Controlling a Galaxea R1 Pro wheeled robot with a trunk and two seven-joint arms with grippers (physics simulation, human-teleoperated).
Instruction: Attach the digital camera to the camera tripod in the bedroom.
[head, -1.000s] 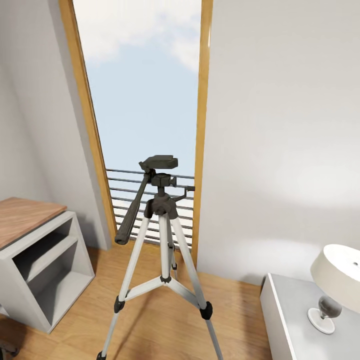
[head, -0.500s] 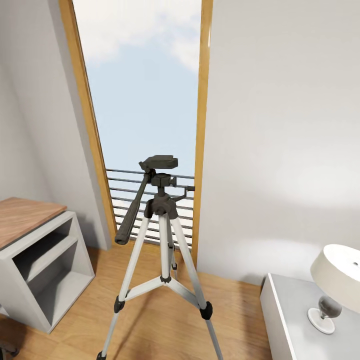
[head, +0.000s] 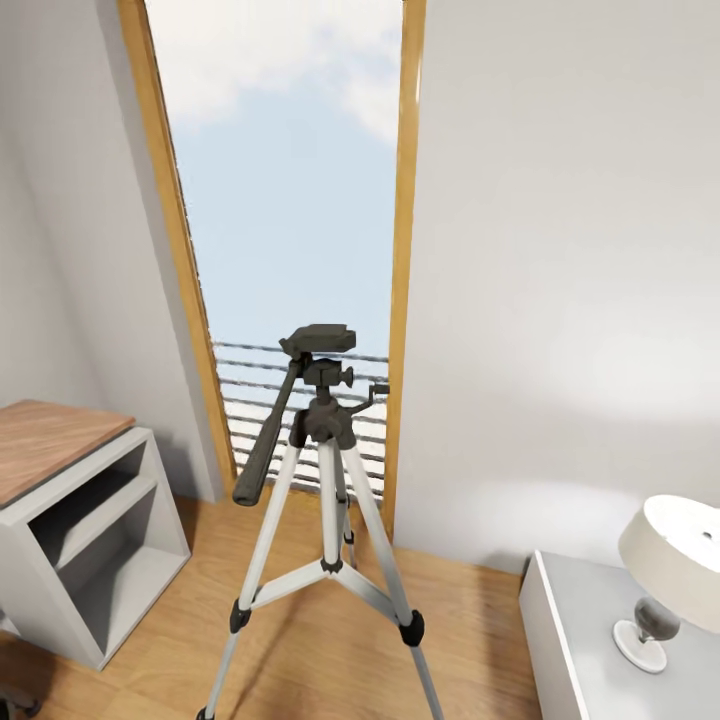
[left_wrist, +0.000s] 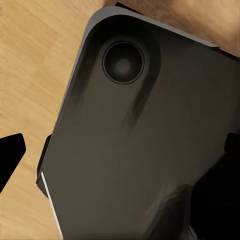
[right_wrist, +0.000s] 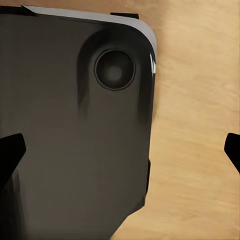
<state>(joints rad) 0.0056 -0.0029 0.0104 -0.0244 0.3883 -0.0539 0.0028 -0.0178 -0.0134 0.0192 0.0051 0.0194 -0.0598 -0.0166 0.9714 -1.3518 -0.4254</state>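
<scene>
The camera tripod (head: 325, 430) stands on the bedroom's light wood floor (head: 470, 620) in front of a tall window, seen in the head view. Its black pan head (head: 320, 340) has a bare top plate, and the long handle (head: 268, 440) slopes down to the left. Three silver legs spread below. The digital camera is out of view. My left gripper (left_wrist: 120, 150) is open, with dark fingertips (left_wrist: 10, 155) far apart and nothing held. My right gripper (right_wrist: 120, 150) is open too, empty between its fingertips (right_wrist: 10, 150). Both wrist views look down on a dark panel of my own body above the floor.
A wood-topped desk (head: 50, 440) with open grey shelves stands left of the tripod. A white cabinet (head: 590, 640) carrying a table lamp (head: 675, 560) sits at the lower right. The wood-framed window (head: 290, 200) has a railing (head: 262, 400) behind the tripod.
The whole head picture has shifted slightly, with the tripod now a little lower in it; my head camera moved, not the things.
</scene>
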